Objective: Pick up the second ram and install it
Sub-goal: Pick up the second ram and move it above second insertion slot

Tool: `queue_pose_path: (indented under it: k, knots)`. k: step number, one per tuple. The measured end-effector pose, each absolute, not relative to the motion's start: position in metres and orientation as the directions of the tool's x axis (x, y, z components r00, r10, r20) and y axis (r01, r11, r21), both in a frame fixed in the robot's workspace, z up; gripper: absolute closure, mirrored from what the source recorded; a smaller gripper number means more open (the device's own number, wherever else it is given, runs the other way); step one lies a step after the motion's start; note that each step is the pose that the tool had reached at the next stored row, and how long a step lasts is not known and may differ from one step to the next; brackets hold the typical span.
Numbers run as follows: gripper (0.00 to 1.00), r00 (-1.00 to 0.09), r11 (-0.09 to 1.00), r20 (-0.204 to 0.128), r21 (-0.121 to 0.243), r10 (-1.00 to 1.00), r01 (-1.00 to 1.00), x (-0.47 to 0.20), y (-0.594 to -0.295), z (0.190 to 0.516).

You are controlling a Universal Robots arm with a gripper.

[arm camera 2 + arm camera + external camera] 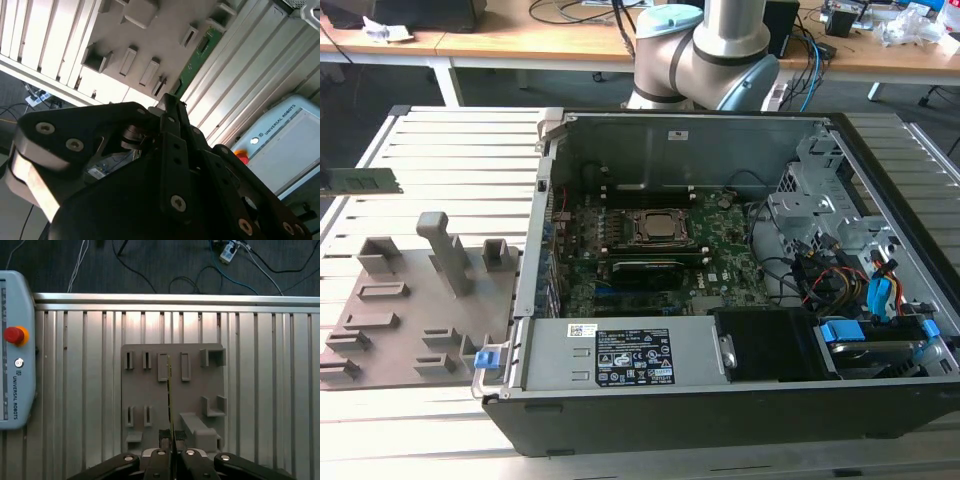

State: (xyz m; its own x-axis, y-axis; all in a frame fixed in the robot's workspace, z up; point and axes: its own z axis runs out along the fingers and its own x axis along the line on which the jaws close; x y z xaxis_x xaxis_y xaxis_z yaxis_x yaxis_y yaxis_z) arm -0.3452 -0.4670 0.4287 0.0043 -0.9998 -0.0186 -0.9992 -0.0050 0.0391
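Observation:
The second ram [360, 181] is a thin green stick that hangs at the exterior view's far left edge, above the slatted table. In the first wrist view I see the ram [169, 400] edge-on, sticking out from between the fingers over the grey holder plate [150, 390]. My gripper [172, 452] is shut around its middle. In the second wrist view the green ram [200, 52] reaches out past my gripper [169, 102] towards the holder's slots. The motherboard [725, 245] with its CPU socket [655, 228] lies in the open computer case [720, 400], well away towards the exterior view's right.
The grey holder plate [420, 310] with raised blocks lies on the slatted aluminium table [450, 140]. A teach pendant [15, 355] with a red button rests on the table. Cables and drive bays [860, 290] crowd the case's right side. The arm's base [705, 50] stands behind the case.

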Motion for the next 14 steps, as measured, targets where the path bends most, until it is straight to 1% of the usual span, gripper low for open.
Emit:
queue_pose_path:
  k: [14]
  knots:
    - [0.86, 0.004, -0.005, -0.018, 0.04, -1.0, -0.999, -0.261, -0.466, 0.429]
